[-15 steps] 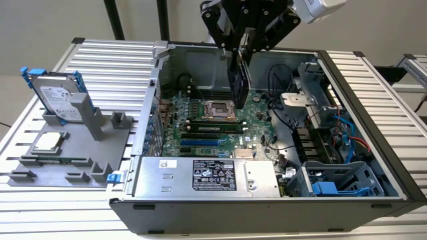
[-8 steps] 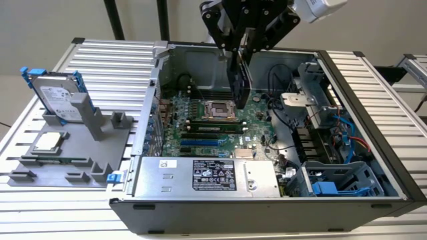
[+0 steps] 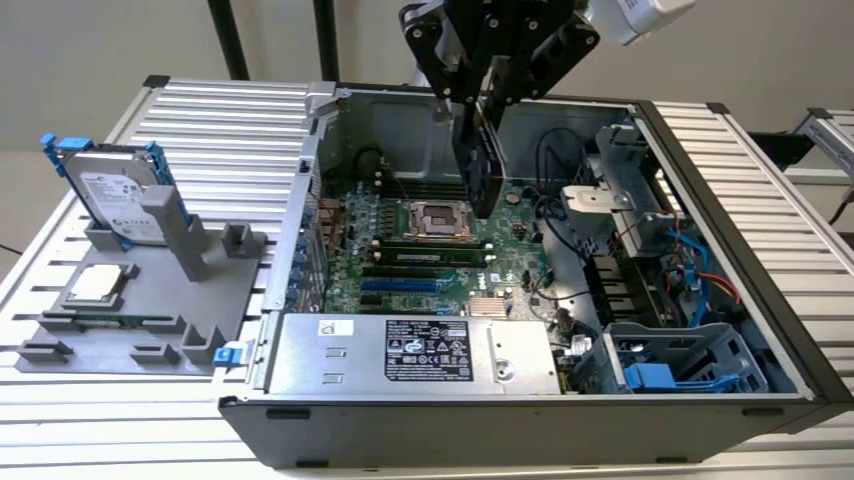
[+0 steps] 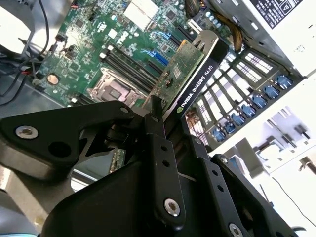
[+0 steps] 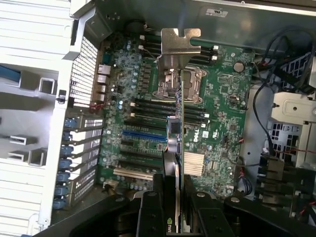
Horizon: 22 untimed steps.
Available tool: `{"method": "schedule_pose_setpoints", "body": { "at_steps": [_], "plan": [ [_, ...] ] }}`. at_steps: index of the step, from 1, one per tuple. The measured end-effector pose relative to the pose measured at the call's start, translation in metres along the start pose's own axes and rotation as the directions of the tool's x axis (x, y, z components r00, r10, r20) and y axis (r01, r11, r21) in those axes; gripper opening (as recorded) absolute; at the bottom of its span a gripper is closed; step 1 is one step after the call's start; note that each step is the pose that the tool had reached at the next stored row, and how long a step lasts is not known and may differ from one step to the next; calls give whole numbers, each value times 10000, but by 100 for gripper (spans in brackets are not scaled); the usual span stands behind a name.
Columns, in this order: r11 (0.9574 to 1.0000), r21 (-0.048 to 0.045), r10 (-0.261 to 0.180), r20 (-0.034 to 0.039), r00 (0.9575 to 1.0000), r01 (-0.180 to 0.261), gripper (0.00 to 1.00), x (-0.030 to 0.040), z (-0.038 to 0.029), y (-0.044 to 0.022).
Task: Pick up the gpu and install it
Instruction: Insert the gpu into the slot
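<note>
Gripper (image 3: 483,100) clamped on the gpu (image 3: 478,165), one finger (image 4: 158,148) pressed to each face. The gpu hangs on edge straight below me, its silver bracket (image 5: 178,44) at the end farthest from my fingers (green board one side, black shroud the other). Beneath it lies the motherboard (image 3: 400,250) inside the open case (image 3: 534,430), with the CPU socket (image 5: 193,84) directly under. Not yet seated.

The gpu (image 3: 478,165) hangs upright above the open case (image 3: 534,432); one face green, the other black.
</note>
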<state>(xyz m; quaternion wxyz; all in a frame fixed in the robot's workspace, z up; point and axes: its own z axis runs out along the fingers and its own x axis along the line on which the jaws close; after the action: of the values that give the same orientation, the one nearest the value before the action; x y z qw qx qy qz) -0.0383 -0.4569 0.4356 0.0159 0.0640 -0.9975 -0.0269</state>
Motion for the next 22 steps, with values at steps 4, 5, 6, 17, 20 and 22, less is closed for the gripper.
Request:
{"method": "schedule_pose_setpoints", "body": {
  "at_steps": [4,5,6,17,20,22],
  "plan": [
    [9999,4,-170,-9,9999,170,0,0,0,0],
    [9998,7,-214,-12,9998,214,0,0,0,0],
    [9997,7,-257,-14,9997,257,0,0,0,0],
    [9972,19,-743,-42,9972,743,0,0,0,0],
    [9961,23,-878,-50,9961,878,0,0,0,0],
    [9953,25,-971,-56,9953,972,0,0,0,0]
  ]
}}
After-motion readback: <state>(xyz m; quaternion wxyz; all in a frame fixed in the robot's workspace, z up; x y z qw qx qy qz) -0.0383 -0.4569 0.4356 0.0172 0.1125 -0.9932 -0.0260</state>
